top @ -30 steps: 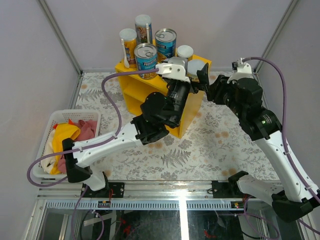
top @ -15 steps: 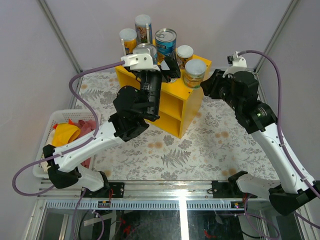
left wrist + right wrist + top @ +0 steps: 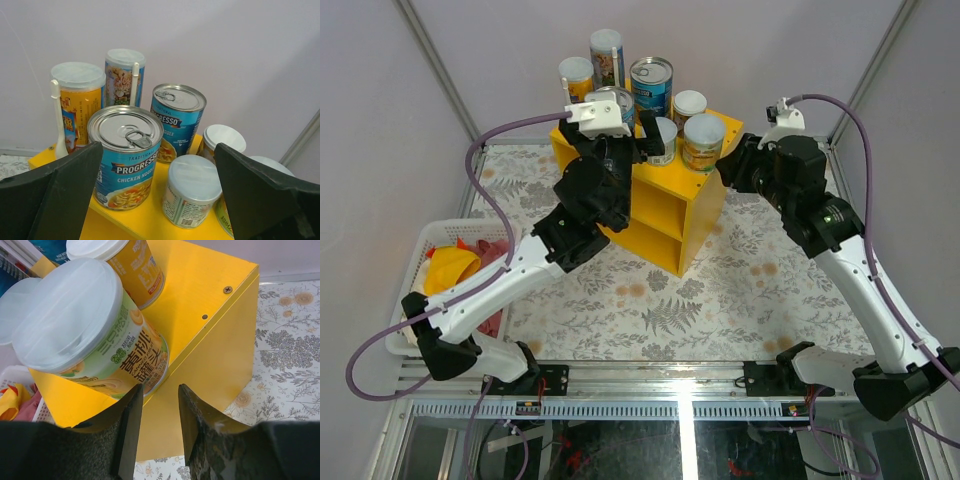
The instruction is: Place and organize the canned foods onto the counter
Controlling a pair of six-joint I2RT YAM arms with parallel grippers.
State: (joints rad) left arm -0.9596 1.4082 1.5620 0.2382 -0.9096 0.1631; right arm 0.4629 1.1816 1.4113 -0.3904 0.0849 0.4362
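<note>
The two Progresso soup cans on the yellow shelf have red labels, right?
No. The Progresso Chicken Noodle can and the Progresso can behind it on the yellow shelf have blue labels, not red. The left wrist view shows it.

**Steel, plastic and painted wood**

The front soup can (image 3: 127, 160) has a shiny, ridged steel lid and a glossy paper label. The short can (image 3: 95, 335) wears a matt, cloudy plastic lid. The counter (image 3: 210, 300) is smooth wood painted a satin yellow.
</note>
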